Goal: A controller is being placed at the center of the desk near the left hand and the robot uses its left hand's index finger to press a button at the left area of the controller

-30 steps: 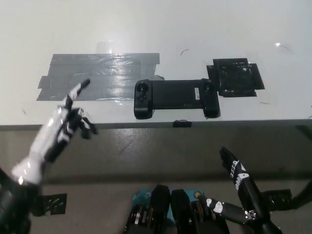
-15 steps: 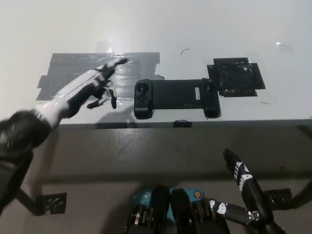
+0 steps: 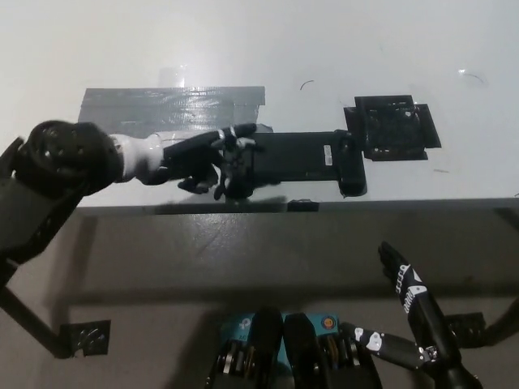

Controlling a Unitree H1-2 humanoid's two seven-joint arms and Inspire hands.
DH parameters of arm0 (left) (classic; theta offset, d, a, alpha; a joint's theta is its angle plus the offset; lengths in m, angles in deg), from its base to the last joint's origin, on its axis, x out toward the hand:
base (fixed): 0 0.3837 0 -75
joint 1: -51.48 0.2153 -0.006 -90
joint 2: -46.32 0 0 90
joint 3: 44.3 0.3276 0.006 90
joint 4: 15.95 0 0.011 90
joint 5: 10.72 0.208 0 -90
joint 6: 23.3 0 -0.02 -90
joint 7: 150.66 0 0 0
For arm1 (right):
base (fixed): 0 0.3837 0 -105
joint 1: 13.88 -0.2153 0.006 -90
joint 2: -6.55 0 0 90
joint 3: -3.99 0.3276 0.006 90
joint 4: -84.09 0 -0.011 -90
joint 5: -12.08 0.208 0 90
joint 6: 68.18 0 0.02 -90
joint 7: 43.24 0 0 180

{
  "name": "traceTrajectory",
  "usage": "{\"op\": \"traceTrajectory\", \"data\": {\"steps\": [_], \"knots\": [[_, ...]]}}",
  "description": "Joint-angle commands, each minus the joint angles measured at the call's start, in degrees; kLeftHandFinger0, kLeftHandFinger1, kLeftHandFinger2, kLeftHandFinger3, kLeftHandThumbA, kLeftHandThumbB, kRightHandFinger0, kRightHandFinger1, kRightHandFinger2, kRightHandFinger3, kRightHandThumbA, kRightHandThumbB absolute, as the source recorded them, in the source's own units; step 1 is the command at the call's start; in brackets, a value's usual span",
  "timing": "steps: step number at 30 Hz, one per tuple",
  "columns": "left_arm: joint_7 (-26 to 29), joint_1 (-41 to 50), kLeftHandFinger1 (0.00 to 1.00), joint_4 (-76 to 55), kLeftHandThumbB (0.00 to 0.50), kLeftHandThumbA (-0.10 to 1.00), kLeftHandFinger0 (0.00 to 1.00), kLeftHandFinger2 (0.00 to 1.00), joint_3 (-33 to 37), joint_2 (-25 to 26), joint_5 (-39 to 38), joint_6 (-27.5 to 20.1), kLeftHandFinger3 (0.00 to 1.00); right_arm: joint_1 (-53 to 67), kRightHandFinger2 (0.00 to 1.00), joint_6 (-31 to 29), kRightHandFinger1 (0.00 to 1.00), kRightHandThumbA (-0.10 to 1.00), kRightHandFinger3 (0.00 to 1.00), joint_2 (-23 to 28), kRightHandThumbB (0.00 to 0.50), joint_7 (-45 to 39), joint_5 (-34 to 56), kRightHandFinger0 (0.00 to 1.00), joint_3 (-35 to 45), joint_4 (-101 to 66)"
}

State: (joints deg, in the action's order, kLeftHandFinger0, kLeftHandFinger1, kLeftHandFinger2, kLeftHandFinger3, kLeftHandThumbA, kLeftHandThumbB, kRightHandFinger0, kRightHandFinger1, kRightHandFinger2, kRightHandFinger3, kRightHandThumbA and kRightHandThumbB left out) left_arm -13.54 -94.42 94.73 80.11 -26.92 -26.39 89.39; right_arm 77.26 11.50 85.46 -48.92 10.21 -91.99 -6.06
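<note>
A black controller [image 3: 300, 160] lies flat near the front edge of the white desk [image 3: 324, 49]. My white left hand [image 3: 190, 158] reaches in from the left. Its forefinger points right and its tip lies over the controller's left grip, at the round button there. The other fingers are curled under. My black right hand [image 3: 409, 296] rests low at the lower right, below the desk edge, with its fingers out straight and nothing in it.
A wide patch of grey tape [image 3: 162, 109] covers the desk behind my left hand. A black taped square [image 3: 392, 127] lies just right of the controller. A small black tab [image 3: 302, 205] sits on the desk's front edge.
My left hand has swung to the right, across the grey tape, to the controller's left end. The right hand has shifted slightly.
</note>
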Motion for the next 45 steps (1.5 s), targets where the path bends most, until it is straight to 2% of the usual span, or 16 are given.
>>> {"op": "traceTrajectory", "data": {"steps": [1, 4, 13, 14, 17, 23, 28, 30, 35, 37, 38, 41, 43, 45], "knots": [[-10.08, -6.93, 0.00, 2.27, 0.427, 1.00, 0.00, 0.23, 1.80, 3.18, -2.15, 4.23, 1.00, -1.97, 1.00, -0.20, 1.00, 0.93, 1.00, -0.55, 0.194, 1.26, -0.34, 1.00, 1.12, -2.95], [-10.09, -7.87, 0.00, 4.71, 0.442, 1.00, 0.00, 0.22, 2.64, 3.09, -2.42, 4.23, 1.00, -2.21, 1.00, -0.24, 1.00, 0.93, 1.00, -0.71, 0.190, 1.15, -0.52, 1.00, 1.15, -2.85], [-8.86, -8.78, 0.00, 7.55, 0.430, 1.00, 0.00, 0.21, 1.31, 1.67, 0.95, 4.23, 1.00, -2.84, 1.00, -0.36, 1.00, 0.91, 1.00, -0.61, 0.189, 0.60, -0.16, 1.00, 1.47, -2.43], [-8.35, -8.66, 0.00, 8.21, 0.436, 1.00, 0.00, 0.20, 0.71, 1.32, 1.33, 4.23, 1.00, -2.79, 1.00, -0.01, 1.00, 0.91, 1.00, -0.54, 0.189, 0.45, -0.23, 1.00, 1.39, -2.61], [-7.41, -8.99, 0.00, 11.03, 0.469, 1.00, 0.00, 0.07, -0.39, 0.39, 1.54, 4.23, 1.00, -2.82, 1.00, 0.37, 1.00, 0.90, 1.00, -0.52, 0.203, 0.58, -0.59, 1.00, 1.43, -2.75], [-7.31, -9.22, 0.00, 12.28, 0.475, 1.00, 0.00, 0.07, -1.21, -0.25, 3.92, 4.23, 1.00, -3.23, 1.00, -0.10, 1.00, 0.88, 1.00, -0.40, 0.187, 0.38, -0.59, 1.00, 1.43, -2.51], [-5.49, -8.04, 0.00, 11.59, 0.454, 1.00, 0.00, 0.13, -2.10, -0.78, 6.28, 4.23, 1.00, -3.37, 1.00, -0.14, 1.00, 0.86, 1.00, -0.49, 0.184, 0.27, -0.34, 1.00, 1.38, -2.33], [-5.16, -7.46, 0.00, 10.98, 0.427, 1.00, 0.00, 0.18, -2.52, -1.00, 6.89, 4.23, 1.00, -3.15, 1.00, 0.53, 1.00, 0.86, 1.00, -0.47, 0.195, 0.37, -0.64, 1.00, 1.36, -2.77], [-4.84, -7.38, 0.00, 10.38, 0.433, 1.00, 0.00, 0.30, -2.10, -1.86, 9.99, 4.23, 1.00, -3.47, 1.00, 0.56, 1.00, 0.85, 1.00, -0.45, 0.184, 0.43, -0.78, 1.00, 1.39, -2.92], [-5.38, -7.19, 0.00, 11.10, 0.441, 1.00, 0.00, 0.31, -2.13, -2.46, 10.20, 4.23, 1.00, -3.56, 1.00, 0.00, 1.00, 0.85, 1.00, -0.44, 0.174, 0.45, -0.78, 1.00, 1.40, -2.74], [-5.23, -6.98, 0.02, 11.28, 0.449, 1.00, 0.00, 0.34, -2.22, -2.63, 10.25, 4.23, 1.00, -3.57, 1.00, -0.13, 1.00, 0.84, 1.00, -0.42, 0.166, 0.41, -0.74, 1.00, 1.39, -2.73], [-5.10, -6.20, 0.15, 12.06, 0.459, 1.00, 0.00, 0.48, -2.71, -3.37, 10.05, 4.23, 1.00, -3.59, 1.00, 0.08, 1.00, 0.84, 1.00, -0.28, 0.167, 0.26, -0.71, 1.00, 1.35, -2.92], [-4.76, -5.65, 0.27, 12.13, 0.478, 1.00, 0.06, 0.62, -2.96, -3.67, 10.61, 4.23, 1.00, -3.70, 1.00, -0.01, 1.00, 0.84, 1.00, -0.16, 0.175, 0.09, -0.55, 1.00, 1.34, -2.91], [-4.78, -5.30, 0.33, 12.33, 0.485, 1.00, 0.10, 0.67, -3.37, -3.98, 10.78, 4.23, 1.00, -3.76, 1.00, -0.14, 1.00, 0.84, 1.00, -0.12, 0.174, 0.13, -0.61, 1.00, 1.37, -2.84]]}}
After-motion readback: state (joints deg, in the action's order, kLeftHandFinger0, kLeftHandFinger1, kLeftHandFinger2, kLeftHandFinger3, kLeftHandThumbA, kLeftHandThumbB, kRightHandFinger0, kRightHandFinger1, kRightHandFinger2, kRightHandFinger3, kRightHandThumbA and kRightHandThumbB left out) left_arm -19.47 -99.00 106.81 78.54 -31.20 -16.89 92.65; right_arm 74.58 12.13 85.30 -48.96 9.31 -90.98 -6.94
